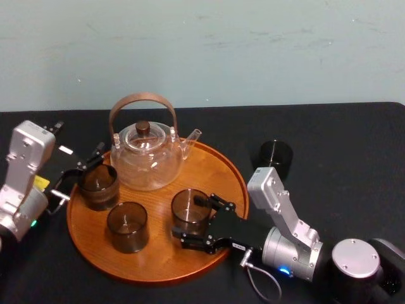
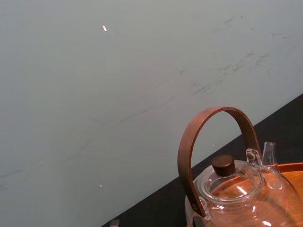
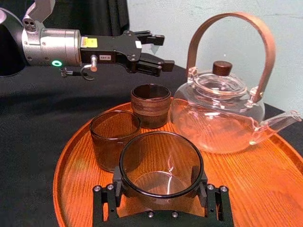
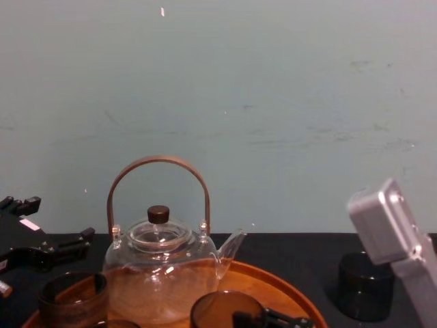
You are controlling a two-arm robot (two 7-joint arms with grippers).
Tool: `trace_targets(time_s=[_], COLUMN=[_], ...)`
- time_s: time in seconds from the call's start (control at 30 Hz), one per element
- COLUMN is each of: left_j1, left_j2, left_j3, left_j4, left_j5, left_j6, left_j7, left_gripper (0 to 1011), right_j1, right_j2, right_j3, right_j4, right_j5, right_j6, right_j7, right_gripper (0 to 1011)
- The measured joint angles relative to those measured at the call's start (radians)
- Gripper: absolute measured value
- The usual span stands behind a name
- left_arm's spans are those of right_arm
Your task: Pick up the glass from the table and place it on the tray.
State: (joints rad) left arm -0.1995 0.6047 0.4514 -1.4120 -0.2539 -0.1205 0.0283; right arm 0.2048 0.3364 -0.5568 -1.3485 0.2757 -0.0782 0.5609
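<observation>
Up close: right gripper [image 3: 158, 184], low on the tray [image 3: 265, 189], near its front rim. Teapot [image 3: 222, 113] just behind. Set-down, by the look of it: settle the base flat on the wood, ease open gently, back out straight — no nudging the neighbour glass [image 3: 113, 139]. Claw narrowed to the width of the glass [image 3: 161, 156], pads against both walls. Left gripper [image 3: 165, 51] spread and empty, hovering above the far glass [image 3: 150, 104]. One dark glass [image 1: 275, 155] on the table [image 1: 342, 145], off the tray.
</observation>
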Motion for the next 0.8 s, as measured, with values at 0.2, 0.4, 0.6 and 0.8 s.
trace_targets(time_s=[0.2,0.4,0.6,0.8], left_j1=[0.000,0.000,0.000,0.000], left_j2=[0.000,0.000,0.000,0.000], left_j3=[0.000,0.000,0.000,0.000], left_j4=[0.000,0.000,0.000,0.000], left_j5=[0.000,0.000,0.000,0.000], left_j6=[0.000,0.000,0.000,0.000], left_j7=[0.000,0.000,0.000,0.000], left_gripper=[1001,1001,1001,1001], right_j1=[0.016,0.031,0.038,0.040], right_j2=[-0.012,-0.024,-0.031,-0.034], right_j3=[-0.011,-0.020,-0.025,-0.029], right_j4=[0.026,0.056,0.074,0.081], right_j5=[-0.003,-0.005,-0.004,-0.004], right_j6=[0.000,-0.004,-0.004,-0.005], right_j7=[0.003,0.008,0.013,0.014], right_gripper=[905,905,905,904])
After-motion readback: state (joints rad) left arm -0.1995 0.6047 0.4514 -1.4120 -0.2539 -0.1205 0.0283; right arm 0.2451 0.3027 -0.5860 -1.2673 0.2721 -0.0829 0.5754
